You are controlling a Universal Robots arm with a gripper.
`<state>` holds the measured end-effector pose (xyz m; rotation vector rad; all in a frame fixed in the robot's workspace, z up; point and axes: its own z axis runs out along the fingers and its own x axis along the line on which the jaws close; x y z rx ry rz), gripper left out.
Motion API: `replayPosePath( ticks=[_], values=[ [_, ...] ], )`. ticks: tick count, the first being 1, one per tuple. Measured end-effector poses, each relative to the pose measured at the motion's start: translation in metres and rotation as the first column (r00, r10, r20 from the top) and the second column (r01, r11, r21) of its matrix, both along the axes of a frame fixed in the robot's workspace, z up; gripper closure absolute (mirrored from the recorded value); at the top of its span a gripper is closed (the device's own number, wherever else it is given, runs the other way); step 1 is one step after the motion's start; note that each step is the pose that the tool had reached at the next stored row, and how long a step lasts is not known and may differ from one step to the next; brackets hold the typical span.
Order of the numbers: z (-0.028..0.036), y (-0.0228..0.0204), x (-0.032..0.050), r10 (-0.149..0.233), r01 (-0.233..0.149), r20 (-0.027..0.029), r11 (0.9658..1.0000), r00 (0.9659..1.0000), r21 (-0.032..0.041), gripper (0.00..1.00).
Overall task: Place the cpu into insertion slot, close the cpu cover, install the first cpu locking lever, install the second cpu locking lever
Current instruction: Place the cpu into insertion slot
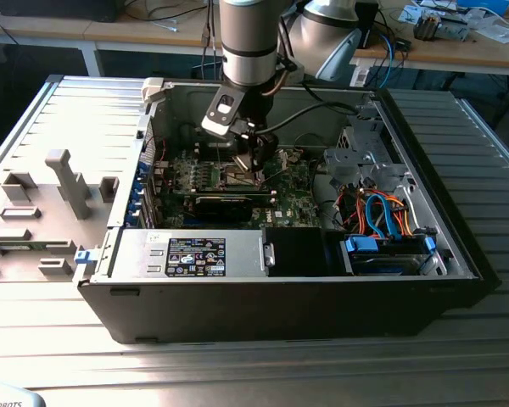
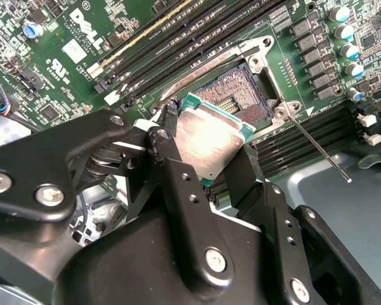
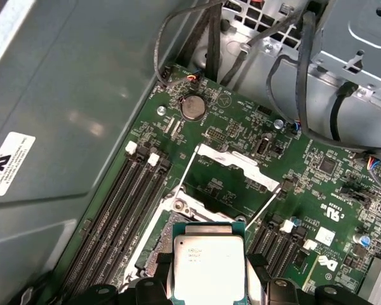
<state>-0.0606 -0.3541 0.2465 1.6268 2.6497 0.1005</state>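
The arm reaches down into an open computer case (image 1: pixel 305 292) that lies on a ribbed metal table (image 1: pixel 237 373), and the gripper (image 1: pixel 256 165) hangs over the green circuit board (image 3: pixel 317 165) toward the case's far wall. In both wrist views the gripper (image 2: pixel 206 155) (image 3: pixel 208 279) is clenched on the cpu (image 2: pixel 213 136) (image 3: pixel 208 264), with its black fingers (image 2: pixel 244 175) pressing two opposite edges of the chip. The chip's dull silver top faces up. In the second wrist view the cpu sits tilted just over the near edge of the insertion slot (image 2: pixel 238 95), so part of the tan contact field shows beyond it. I cannot tell whether the chip's lower edge touches the socket frame. The slot lies on the board between two banks of long black memory slots (image 3: pixel 124 210). In the first wrist view the cpu cover (image 3: pixel 238 166) stands swung open at the far edge of the slot, and the board shows through its square window. Two thin locking levers (image 3: pixel 185 171) rise unlatched, one along each side of the cover.
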Motion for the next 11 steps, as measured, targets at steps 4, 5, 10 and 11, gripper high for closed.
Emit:
replayPosePath(
  ticks=[4, 5, 10, 11],
  values=[
    [-0.0011, 0.0000, 0.0000, -0.027, 0.027, 0.0000, 0.9996, 0.9996, -0.0008, 0.46],
    [-0.0013, 0.0000, 0.0000, -0.031, 0.031, 0.0001, 0.9995, 0.9995, -0.0010, 0.46],
    [-0.0029, 0.0003, 0.0000, -0.068, 0.068, 0.0001, 0.9977, 0.9977, -0.0023, 0.46],
    [-0.0031, 0.0003, 0.0000, -0.074, 0.074, 0.0001, 0.9973, 0.9973, -0.0026, 0.46]
  ],
)
